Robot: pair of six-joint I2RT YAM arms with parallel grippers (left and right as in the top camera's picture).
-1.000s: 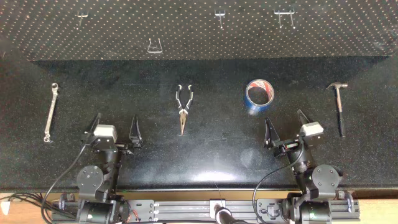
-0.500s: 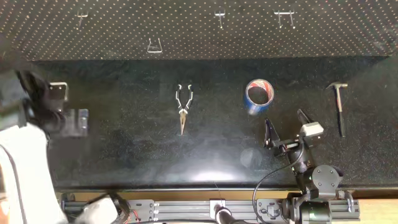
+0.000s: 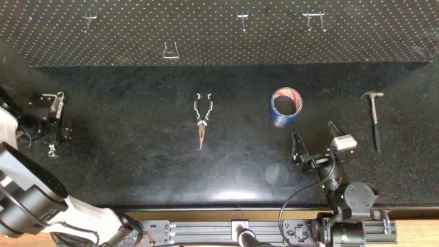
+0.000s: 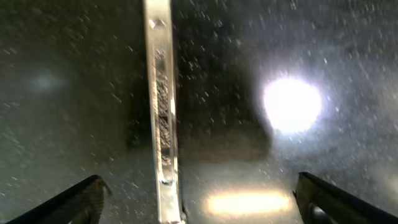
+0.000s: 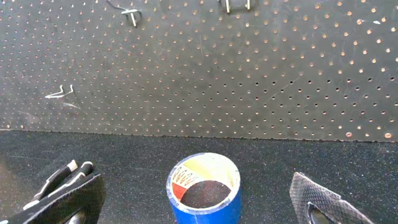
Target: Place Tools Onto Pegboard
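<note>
On the left gripper (image 4: 199,190) the jaws stand spread, with the wrench (image 4: 161,112) lying flat between them, nearer one finger and not yet pinched. A second ago this arm sat parked by its base; it has since swung out to the left end of the table (image 3: 137,165) and dropped over the wrench, so the first pick looks about to begin. The right gripper (image 3: 313,140) has not stirred, jaws open, facing the tape roll (image 3: 286,105). Pliers (image 3: 202,118) and hammer (image 3: 374,116) lie untouched below the pegboard (image 3: 206,34).

Black table (image 3: 151,158), wrench (image 4: 163,124) at left, pliers (image 3: 202,120) mid, blue tape roll (image 3: 286,105) (lying flat), hammer (image 3: 374,120) at right
</note>
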